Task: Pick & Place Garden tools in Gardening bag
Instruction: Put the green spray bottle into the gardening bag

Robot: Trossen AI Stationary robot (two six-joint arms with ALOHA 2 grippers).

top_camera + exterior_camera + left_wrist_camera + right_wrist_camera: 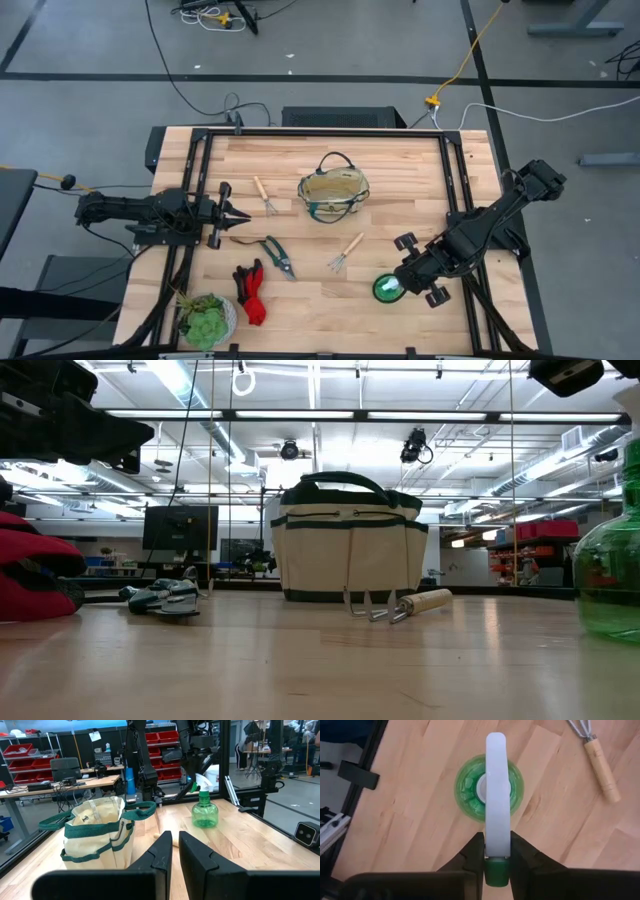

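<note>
A green spray bottle (388, 288) with a white spray head (497, 785) stands near the table's right front, and my right gripper (497, 845) is shut on that head. The tan bag (333, 190) with green trim stands open at the table's middle back. Two wooden-handled forks (264, 195) (346, 252), the green-handled shears (277, 255) and the red-and-black gloves (251, 293) lie flat on the table. My left gripper (240, 213) waits level at the left side, shut and touching nothing. My right gripper pinches the bottle's white spray head near one end (497, 837) between its two fingers. The fingers come from above, pointing steeply down, and lie across the head. The bottle (205, 812) stands upright with its base on the table.
A leafy plant in a pale pot (205, 320) stands at the front left corner. A black frame (455, 170) runs along the table's sides. One fork (400, 605) lies just in front of the bag (348, 550), between it and the bottle.
</note>
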